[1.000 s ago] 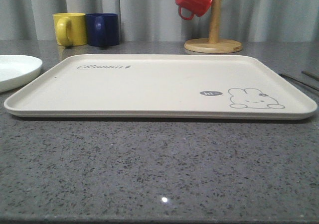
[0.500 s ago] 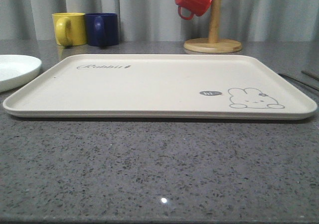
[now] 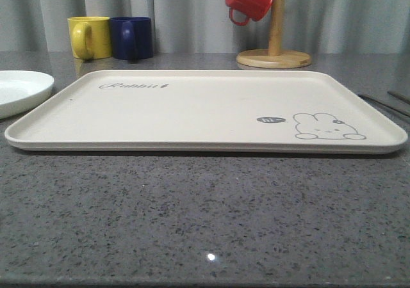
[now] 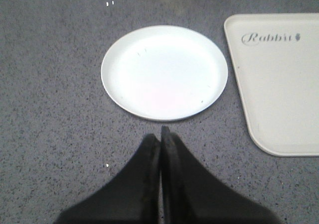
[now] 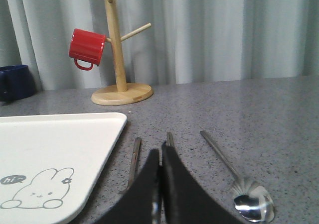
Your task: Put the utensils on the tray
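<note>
The cream tray (image 3: 192,109) with the rabbit drawing lies flat in the middle of the table, with nothing on it. The round white plate (image 4: 164,72) lies left of it, also bare. My left gripper (image 4: 160,133) hovers shut well above the table. Right of the tray (image 5: 50,149) lie the steel utensils: a round-bowled spoon (image 5: 251,204), a flat handle (image 5: 134,159) beside the tray's corner, and another handle (image 5: 170,137) mostly hidden behind my right gripper (image 5: 160,152), which is shut and holds nothing. In the front view the utensils (image 3: 384,104) show as thin dark lines.
A yellow mug (image 3: 90,37) and a blue mug (image 3: 131,37) stand at the back left. A wooden mug tree (image 3: 274,56) with a red mug (image 3: 250,0) hanging on it stands behind the tray. Grey speckled counter lies in front of the tray.
</note>
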